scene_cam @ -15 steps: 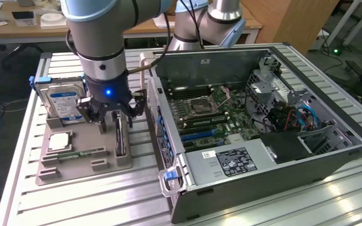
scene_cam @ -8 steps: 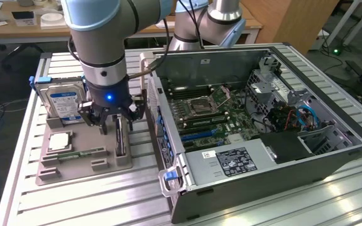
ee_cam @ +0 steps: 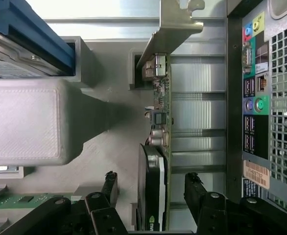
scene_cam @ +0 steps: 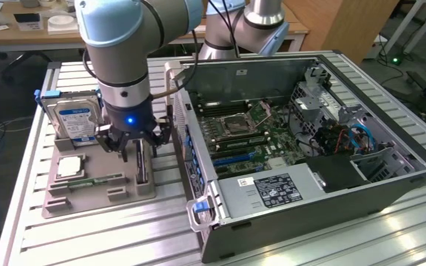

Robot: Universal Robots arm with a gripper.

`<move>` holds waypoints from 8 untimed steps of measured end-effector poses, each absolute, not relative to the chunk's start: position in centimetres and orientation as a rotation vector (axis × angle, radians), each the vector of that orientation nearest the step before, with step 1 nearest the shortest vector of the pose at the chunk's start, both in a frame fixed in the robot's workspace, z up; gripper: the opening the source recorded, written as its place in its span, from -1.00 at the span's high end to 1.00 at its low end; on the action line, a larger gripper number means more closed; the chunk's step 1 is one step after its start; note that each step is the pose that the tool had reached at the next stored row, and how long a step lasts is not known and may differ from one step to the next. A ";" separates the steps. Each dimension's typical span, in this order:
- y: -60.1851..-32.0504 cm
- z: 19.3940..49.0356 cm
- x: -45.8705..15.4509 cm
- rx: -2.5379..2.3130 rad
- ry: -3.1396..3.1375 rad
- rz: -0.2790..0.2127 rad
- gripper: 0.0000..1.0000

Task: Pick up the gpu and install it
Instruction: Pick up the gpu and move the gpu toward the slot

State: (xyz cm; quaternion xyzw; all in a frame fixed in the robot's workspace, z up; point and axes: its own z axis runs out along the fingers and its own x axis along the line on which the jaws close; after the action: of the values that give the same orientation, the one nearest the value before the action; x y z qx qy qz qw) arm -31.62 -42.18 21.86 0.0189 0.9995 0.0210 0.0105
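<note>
The gpu (scene_cam: 140, 168) stands on edge in a slot of the grey holder (scene_cam: 95, 195), just left of the open computer case (scene_cam: 302, 144) in the exterior view. In the wrist view the gpu (ee_cam: 157, 147) is seen edge-on, green board with a black cooler, its silver bracket (ee_cam: 172, 29) at the far end. My gripper (scene_cam: 140, 145) hangs right above it, open. The gripper (ee_cam: 152, 178) straddles the card, with a gap between each of the fingers (ee_cam: 195, 191) and the card.
A silver hard drive (scene_cam: 76, 119) with a blue-white label stands at the holder's back. A processor (scene_cam: 71, 165) lies flat on the holder and a memory stick (scene_cam: 91, 182) stands on its long edge in it. The case's rear port panel (ee_cam: 258, 98) is close beside the card. The motherboard (scene_cam: 246, 138) lies exposed inside the case.
</note>
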 end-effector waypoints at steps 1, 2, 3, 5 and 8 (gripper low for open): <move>-42.1 21.7 -31.6 0.059 3.119 0.066 -0.33; -42.1 21.6 -31.6 0.059 3.120 0.066 -0.33; -42.1 21.6 -31.6 0.059 3.120 0.066 -0.33; -42.1 21.6 -31.6 0.059 3.120 0.066 -0.33; -42.1 21.6 -31.6 0.059 3.120 0.066 -0.33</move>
State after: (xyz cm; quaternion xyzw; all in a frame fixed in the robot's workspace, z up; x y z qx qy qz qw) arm -31.62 -42.09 21.60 0.0190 0.9995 0.0210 0.0103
